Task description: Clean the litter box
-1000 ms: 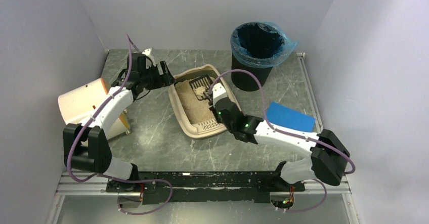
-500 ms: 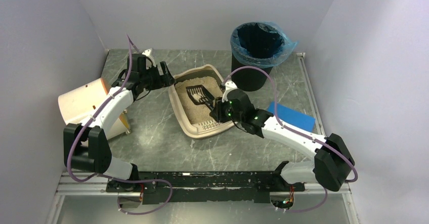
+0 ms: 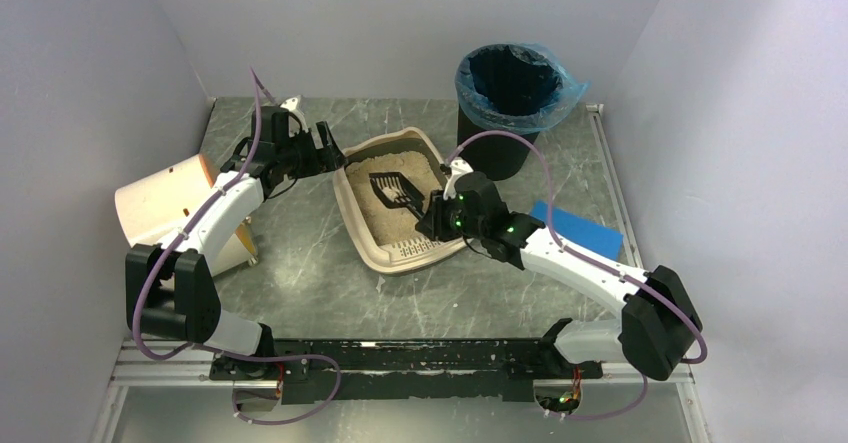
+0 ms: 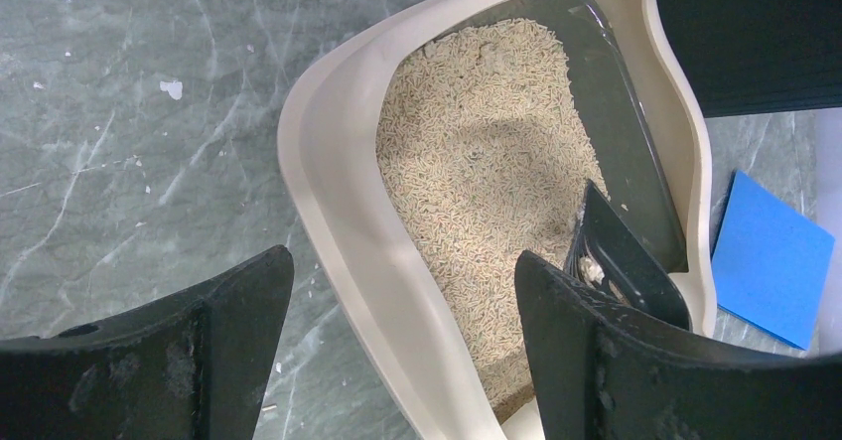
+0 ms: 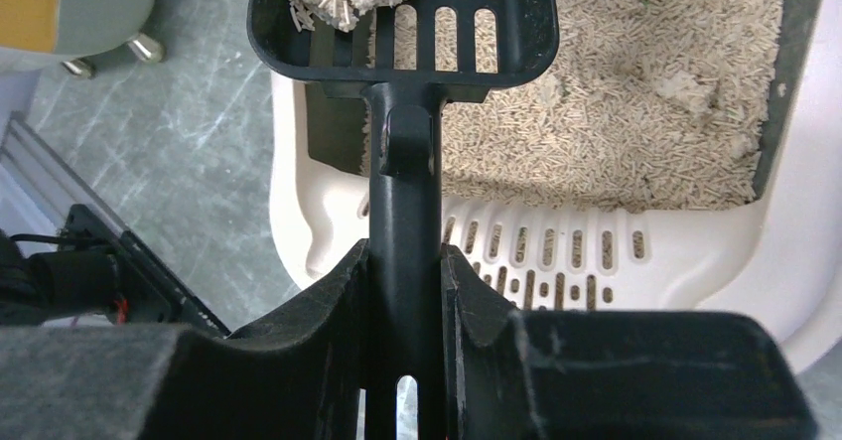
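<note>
The litter box [image 3: 347, 206] sits in the middle of the bench [image 3: 300, 278]. The right fingers [image 5: 333, 311] squeeze the handle of the black scoop [image 3: 392, 189]. It holds a clump over the sand and points far-left. The bin [image 3: 490, 153] is behind and to the right, closest to this arm. The left fingers [image 4: 596, 361] stand wide apart over the box's left wall.
</note>
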